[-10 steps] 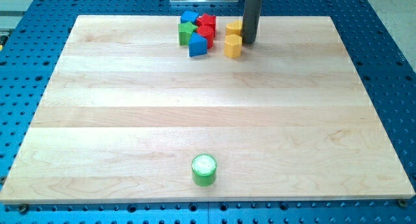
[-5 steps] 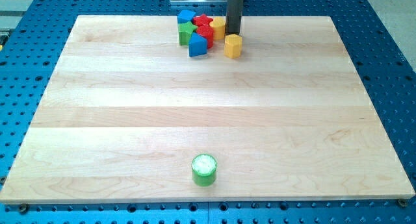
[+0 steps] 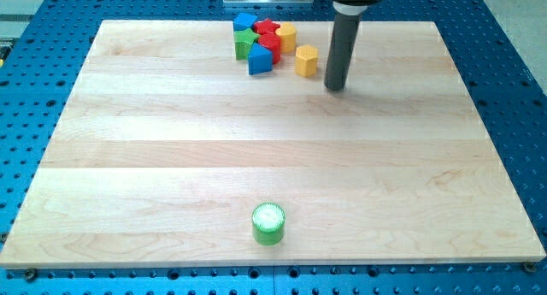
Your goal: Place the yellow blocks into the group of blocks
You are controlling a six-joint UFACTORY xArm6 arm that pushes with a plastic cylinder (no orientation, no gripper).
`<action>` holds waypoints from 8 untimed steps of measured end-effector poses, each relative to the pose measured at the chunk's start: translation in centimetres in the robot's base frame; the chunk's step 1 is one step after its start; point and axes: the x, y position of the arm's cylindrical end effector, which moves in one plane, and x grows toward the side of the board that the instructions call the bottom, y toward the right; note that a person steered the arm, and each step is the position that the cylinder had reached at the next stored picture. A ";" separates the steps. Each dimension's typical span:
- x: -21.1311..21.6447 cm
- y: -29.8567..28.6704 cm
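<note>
one yellow block (image 3: 286,35) already touches the group; the other yellow block (image 3: 306,61) stands just apart. my tip (image 3: 335,87), bare and holding nothing, sits at its right. i think next push must go left and a little up.

Your wooden board (image 3: 256,150), with blocks bunched at the view's top.

You see a blue block (image 3: 246,22), a red star-like block (image 3: 267,27), a green block (image 3: 244,42), a red block (image 3: 270,45), a blue block (image 3: 260,61) and a yellow block (image 3: 286,36) clustered together. A second yellow block (image 3: 306,61) sits just beside them. A green cylinder (image 3: 268,223) stands alone near the bottom edge.
</note>
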 end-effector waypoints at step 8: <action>-1.7 11.2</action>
